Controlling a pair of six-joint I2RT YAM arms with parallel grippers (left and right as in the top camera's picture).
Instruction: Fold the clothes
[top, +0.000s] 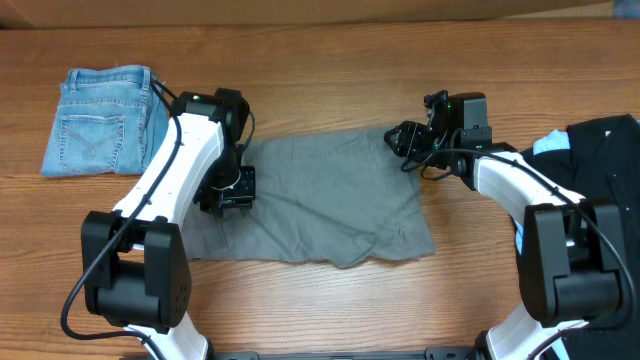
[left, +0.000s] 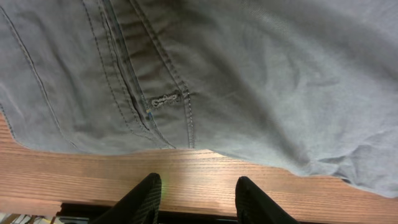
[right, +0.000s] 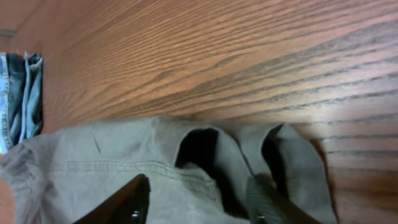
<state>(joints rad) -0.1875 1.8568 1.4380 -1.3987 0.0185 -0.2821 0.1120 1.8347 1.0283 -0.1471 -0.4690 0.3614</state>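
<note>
Left arm: reaches from its base at the near table edge out over the wood, with the wrist bent downward so the left gripper (top: 228, 192) sits low over the table (top: 330, 80).
Left gripper state: jaws apart. Its two dark fingers (left: 140, 200) have only bare wood between them and hold nothing.
Right arm: comes in from the far side of its base, elbow raised, forearm angled inward, and the right gripper (top: 405, 140) is low at the cloth.
Right gripper state: jaws apart and straddling a bunched edge of cloth. Fabric lies between the fingers (right: 132, 202), but I cannot tell whether the pads press on it.
Grey shorts (top: 320, 200): spread mostly flat on the table between the two grippers.
Shorts relative to left gripper: just beyond its fingertips. The nearest hem stops short of them, and a stitched welt pocket (left: 163, 99) lies straight ahead.
Shorts relative to right gripper: directly under and between its fingers. Two dark openings in the cloth lie just ahead of the tips.
Blue denim shorts (top: 100, 120): folded and lying beyond the left arm's outer side, right next to the grey shorts.
Dark garments (top: 605, 150): heaped behind the right arm, on its outer side.
</note>
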